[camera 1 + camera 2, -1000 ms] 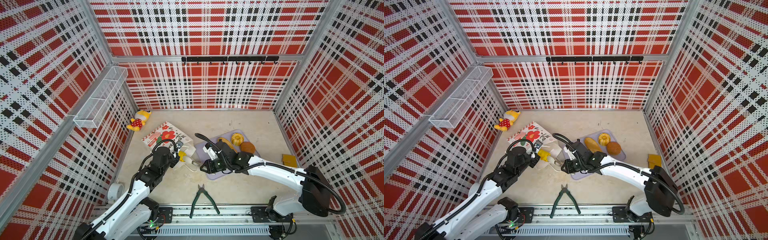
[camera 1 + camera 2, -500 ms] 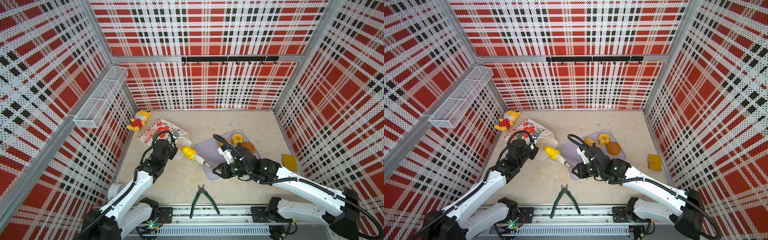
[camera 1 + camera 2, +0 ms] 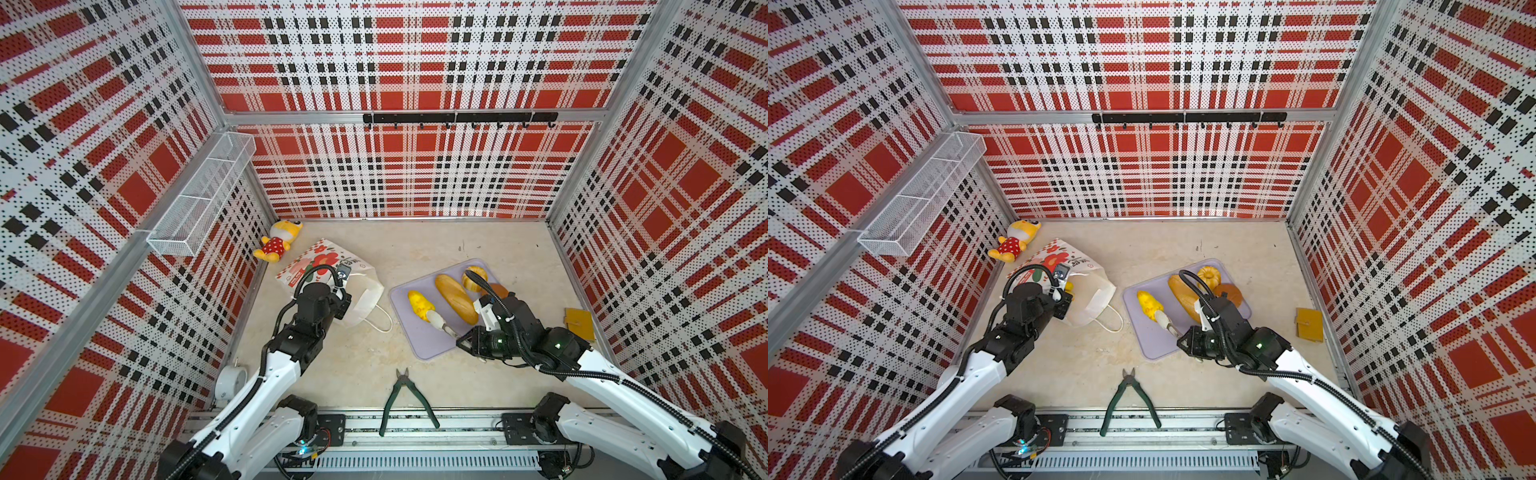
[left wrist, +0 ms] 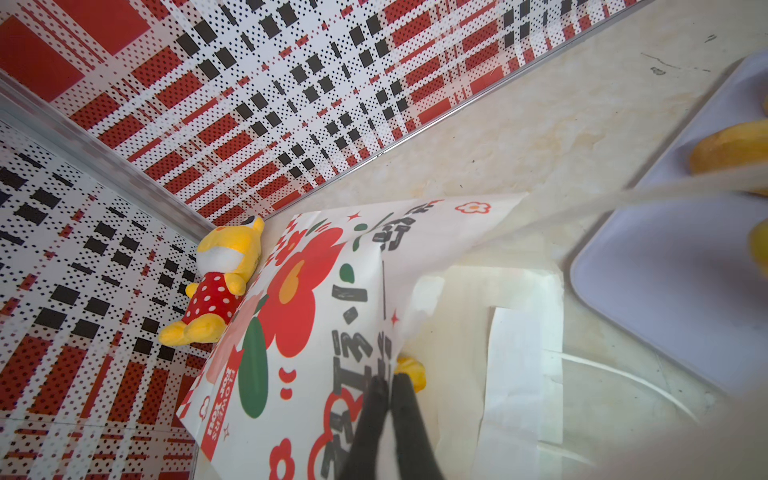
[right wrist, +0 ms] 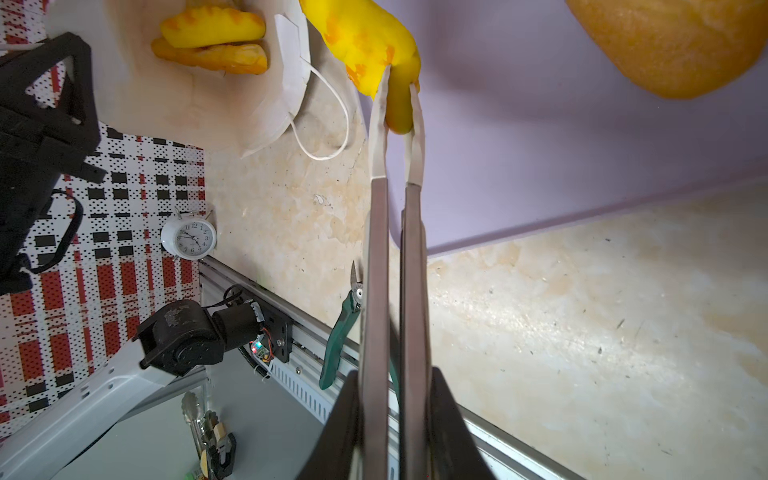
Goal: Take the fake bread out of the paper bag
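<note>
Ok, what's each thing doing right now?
Paper bag, lying on its side, mouth open.
Left gripper, shut on the bag's edge.
Right gripper, shut on tongs.
Yellow bread, pinched by tongs, over tray.
Two breads, inside the bag.
Long loaf, lying on tray.

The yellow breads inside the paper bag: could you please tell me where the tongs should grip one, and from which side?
Probably pinch one bread with the tongs across the tapered end pointing at the opening. Come in low from the tray side: the paper bag lies on its side, mouth facing there, the left gripper holding its upper edge.
</note>
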Action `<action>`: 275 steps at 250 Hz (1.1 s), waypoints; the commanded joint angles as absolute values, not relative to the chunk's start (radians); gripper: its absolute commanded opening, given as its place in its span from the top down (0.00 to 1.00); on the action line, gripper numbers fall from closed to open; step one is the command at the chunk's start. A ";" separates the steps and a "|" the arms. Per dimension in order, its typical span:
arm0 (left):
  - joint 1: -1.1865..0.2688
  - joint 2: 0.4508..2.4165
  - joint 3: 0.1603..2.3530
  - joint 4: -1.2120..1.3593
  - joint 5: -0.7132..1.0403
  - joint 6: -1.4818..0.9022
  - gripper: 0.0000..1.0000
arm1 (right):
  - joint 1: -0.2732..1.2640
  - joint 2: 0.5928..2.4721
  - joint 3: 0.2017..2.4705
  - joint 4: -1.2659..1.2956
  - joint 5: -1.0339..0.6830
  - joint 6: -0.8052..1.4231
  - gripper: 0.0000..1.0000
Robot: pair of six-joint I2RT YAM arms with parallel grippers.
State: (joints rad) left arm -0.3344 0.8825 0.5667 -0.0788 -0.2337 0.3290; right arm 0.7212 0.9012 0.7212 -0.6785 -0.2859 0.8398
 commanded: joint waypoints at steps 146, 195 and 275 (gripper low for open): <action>-0.339 0.852 0.514 -0.069 -0.209 0.296 1.00 | 0.712 1.049 0.843 -0.758 -0.174 0.758 0.55; -0.353 0.856 0.512 -0.071 -0.217 0.317 1.00 | 0.704 1.060 0.916 -0.860 -0.110 0.712 0.56; -0.376 0.853 0.528 -0.111 -0.210 0.367 1.00 | 0.702 1.106 1.047 -0.943 -0.088 0.615 0.69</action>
